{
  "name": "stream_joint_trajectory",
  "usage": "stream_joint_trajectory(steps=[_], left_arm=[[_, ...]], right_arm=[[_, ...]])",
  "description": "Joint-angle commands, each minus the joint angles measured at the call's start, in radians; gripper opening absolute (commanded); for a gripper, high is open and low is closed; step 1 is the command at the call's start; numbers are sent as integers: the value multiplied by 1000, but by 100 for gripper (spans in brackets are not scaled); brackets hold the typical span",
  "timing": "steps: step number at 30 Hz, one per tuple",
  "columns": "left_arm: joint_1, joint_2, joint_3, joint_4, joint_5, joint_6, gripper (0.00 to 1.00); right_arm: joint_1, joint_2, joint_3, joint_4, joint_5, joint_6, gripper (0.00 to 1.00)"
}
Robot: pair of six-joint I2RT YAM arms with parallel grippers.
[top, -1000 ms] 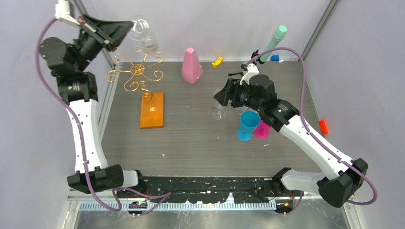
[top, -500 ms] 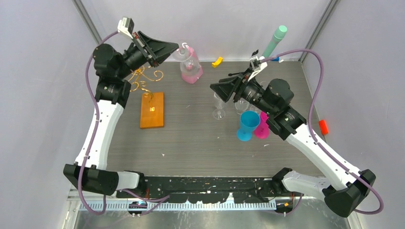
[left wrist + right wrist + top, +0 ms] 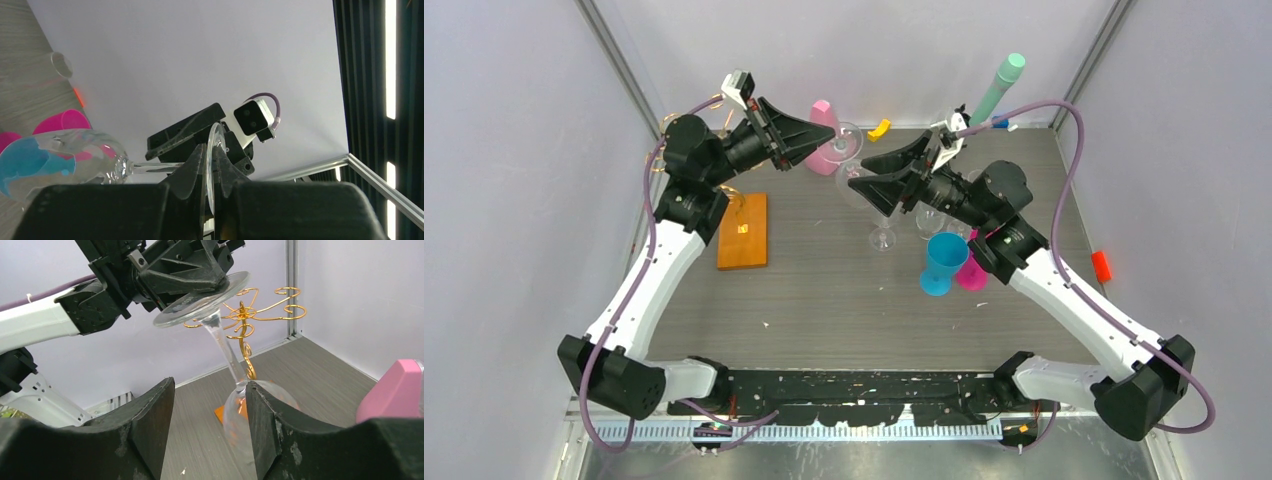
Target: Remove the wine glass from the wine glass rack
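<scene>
Holding the wine glass aloft over mid-table in the left gripper, well clear of the wine glass rack. Clamping the left fingers shut on the glass's flat foot, probably because that thin disc was the handiest part to pinch where it sat among the rack's curled gold arms. Letting the stem slant downward with the bowl hanging lowest, inverted much as a glass hangs on such a rack. Offering that bowl to the right gripper, apparently for a handover between arms. Spreading the right fingers apart just short of the bowl, gripping nothing. Showing the rack upright on its wooden base near the left wall, behind the left arm. Working just above a second wine glass, a blue cup and a pink cup standing on the table, so calling for a steady transfer without swinging the bowl into them. Judging the lift-off itself done, with only the handover and a safe set-down remaining.
</scene>
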Motion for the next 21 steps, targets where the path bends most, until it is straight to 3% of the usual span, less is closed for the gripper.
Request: stream_joint_trajectory(steps=[1,6,10,17,21], left_arm=[[-26,-41,10,59,0,-15,0],[-43,-18,5,57,6,-31,0],[-43,-15,10,58,4,-31,0],[-43,-5,-3,67,5,-41,0],[-43,-4,-9,87,5,-51,0]], right_arm=[[3,27,77,38,-59,-84,62],[4,75,119,-12,-54,-112,64],[4,97,135,-13,-58,-107,57],[3,117,150,-13,-57,-96,33],[4,126,157,-5,-52,-88,14]])
